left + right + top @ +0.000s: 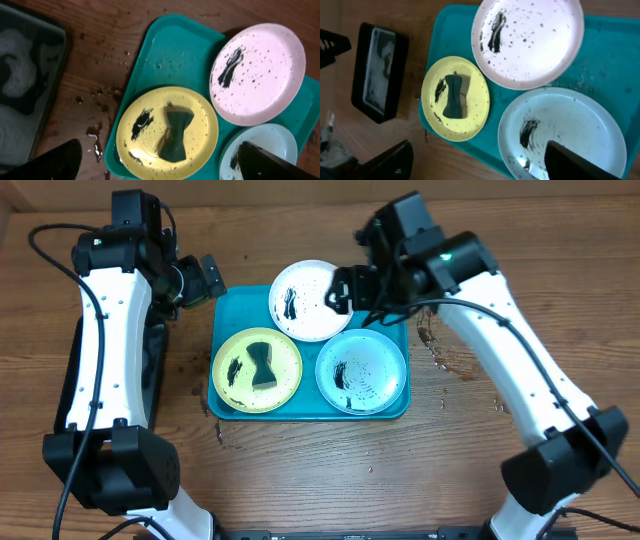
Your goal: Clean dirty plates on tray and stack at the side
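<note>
1. The tray sits mid-table with its long side running across. All three plates are on it, and none is stacked at the side.
2. The white plate is at the back, and its far edge rides over the tray's back rim. It has one black streak left of centre and specks all over.
3. The yellow plate is front left with a black smear on its left half. A dark green sponge, pinched in the middle like a bow tie, lies flat in its centre.
4. The aqua plate is front right, tucked right up against the white one, with a black smear and specks near its middle.
5. The left gripper hovers over bare wood just off the tray's back-left corner. Its fingers are spread wide with nothing between them.
6. The right gripper hangs above the white plate's right edge. Its fingers are also wide apart and empty, touching no plate.
7. A black tray with white foam in it lies on the far left, under the left arm.
8. Water drops are scattered on the wood between the black tray and the tray, with more off the tray's right side.
</note>
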`<state>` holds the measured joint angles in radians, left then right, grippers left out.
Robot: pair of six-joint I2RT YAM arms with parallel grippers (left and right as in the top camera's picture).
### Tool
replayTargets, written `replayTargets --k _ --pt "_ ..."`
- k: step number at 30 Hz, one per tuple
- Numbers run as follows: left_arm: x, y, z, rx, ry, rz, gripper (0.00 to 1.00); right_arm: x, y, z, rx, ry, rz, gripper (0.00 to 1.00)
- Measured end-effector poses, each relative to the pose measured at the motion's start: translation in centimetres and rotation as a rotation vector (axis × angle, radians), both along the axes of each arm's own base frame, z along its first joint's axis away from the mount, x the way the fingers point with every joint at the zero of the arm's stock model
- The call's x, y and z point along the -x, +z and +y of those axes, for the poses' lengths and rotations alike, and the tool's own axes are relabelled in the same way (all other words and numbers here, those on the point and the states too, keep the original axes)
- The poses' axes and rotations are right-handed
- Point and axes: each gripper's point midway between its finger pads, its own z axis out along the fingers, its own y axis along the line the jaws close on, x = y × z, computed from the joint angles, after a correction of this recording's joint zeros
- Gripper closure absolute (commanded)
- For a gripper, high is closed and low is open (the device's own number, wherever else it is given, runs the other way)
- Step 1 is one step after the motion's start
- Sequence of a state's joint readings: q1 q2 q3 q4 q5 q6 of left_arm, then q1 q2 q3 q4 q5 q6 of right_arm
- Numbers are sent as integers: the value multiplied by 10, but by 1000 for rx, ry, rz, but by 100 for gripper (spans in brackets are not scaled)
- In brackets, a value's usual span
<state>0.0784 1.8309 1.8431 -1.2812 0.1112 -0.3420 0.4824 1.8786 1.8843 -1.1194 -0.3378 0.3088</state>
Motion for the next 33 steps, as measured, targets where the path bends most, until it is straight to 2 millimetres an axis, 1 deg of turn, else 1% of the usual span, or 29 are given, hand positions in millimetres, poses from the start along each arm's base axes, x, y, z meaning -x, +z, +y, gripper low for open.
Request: replayTargets --k 3,4,6,7,8,9,12,14,16,19,25,27,29,33 --pt "4 -2 3 -16 5 19 0 1 -15 19 30 31 -7 49" --pt "5 -2 3 -18 5 22 0 1 -22 26 37 34 -1 55" --pt "6 -2 4 -24 8 26 0 0 -41 41 54 48 8 61" --pt "6 -2 5 -27 9 27 0 -2 -51 48 62 55 13 65" --pt "6 -2 5 -28 9 27 0 -3 -59 52 70 56 18 68" --pt "6 -2 5 -29 9 27 0 -5 -71 58 78 58 25 70" --pt "6 -2 3 -34 4 28 0 -6 -110 68 116 51 79 73" --pt "8 -3 3 -34 4 34 0 -7 -126 69 133 40 101 75" --pt "8 -3 3 -33 4 36 0 -10 -136 70 136 22 114 75" --pt "8 -3 3 -33 4 36 0 -11 -145 72 142 8 128 72" --pt "9 -5 -2 -33 -8 42 0 -5 -177 80 169 14 169 71" --pt "10 -7 -2 -32 -10 47 0 -2 -184 83 178 20 182 71" --pt "10 -8 -3 -32 -12 51 0 1 -187 85 182 25 187 71" --pt "10 -9 -5 -33 -17 50 0 2 -188 87 182 28 186 71"
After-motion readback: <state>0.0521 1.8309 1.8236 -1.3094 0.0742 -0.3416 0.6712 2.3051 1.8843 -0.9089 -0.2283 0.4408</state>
